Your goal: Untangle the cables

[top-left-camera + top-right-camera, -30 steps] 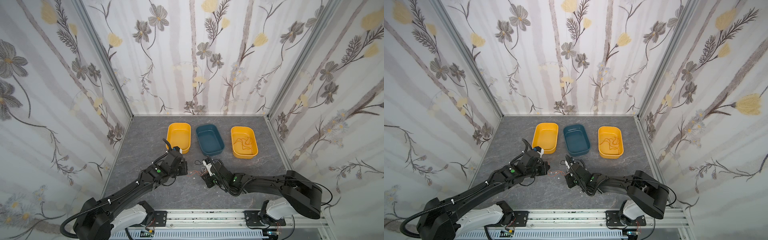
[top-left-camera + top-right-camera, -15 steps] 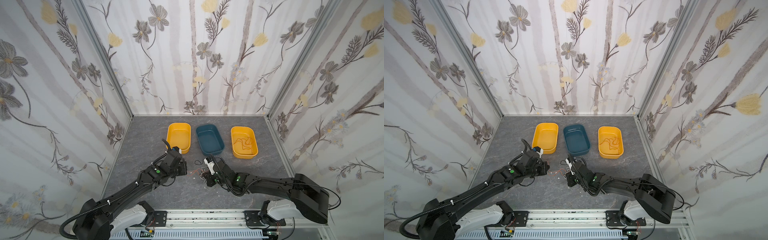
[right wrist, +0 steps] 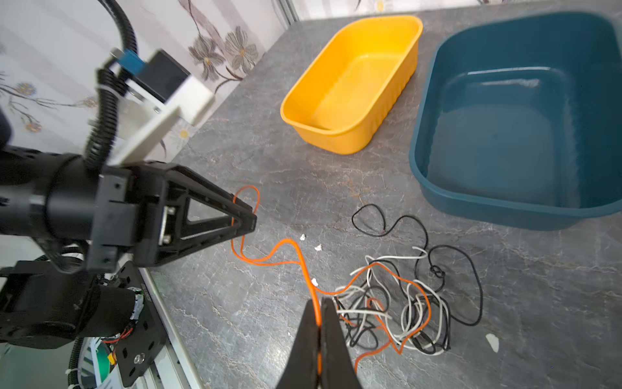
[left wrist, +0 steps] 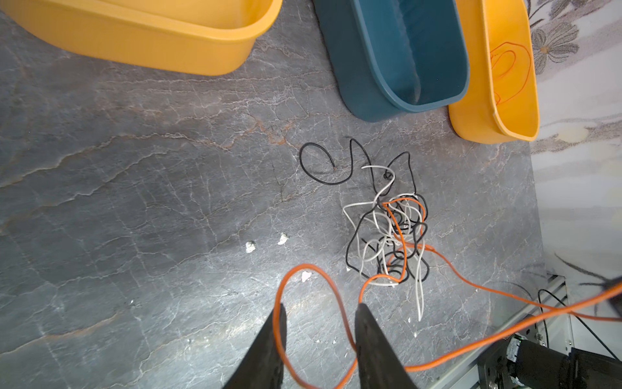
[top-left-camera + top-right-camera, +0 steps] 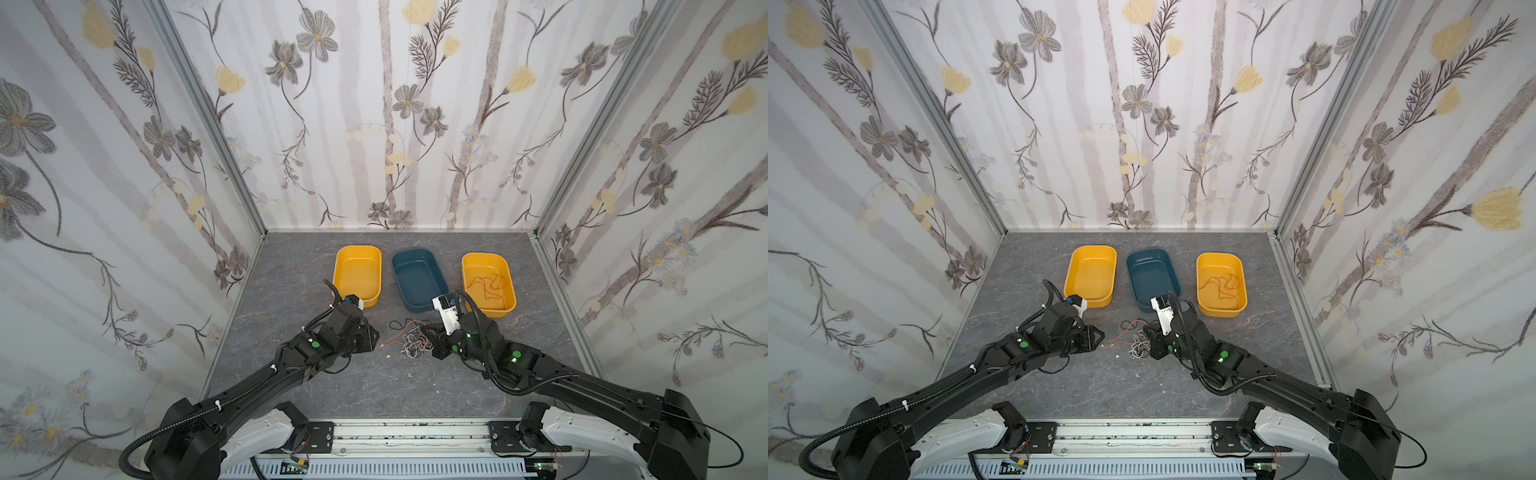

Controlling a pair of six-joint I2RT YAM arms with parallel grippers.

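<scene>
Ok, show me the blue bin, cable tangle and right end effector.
blue bin (image 5: 417, 278), a top view, bare floor.
cable tangle (image 4: 390, 235), left wrist view, middle of knot.
right end effector (image 3: 319, 303), right wrist view, between fingertips.

The cables (image 5: 413, 343) lie on the table (image 5: 291, 291), just before the middle bin (image 5: 415, 251) of three.
</scene>
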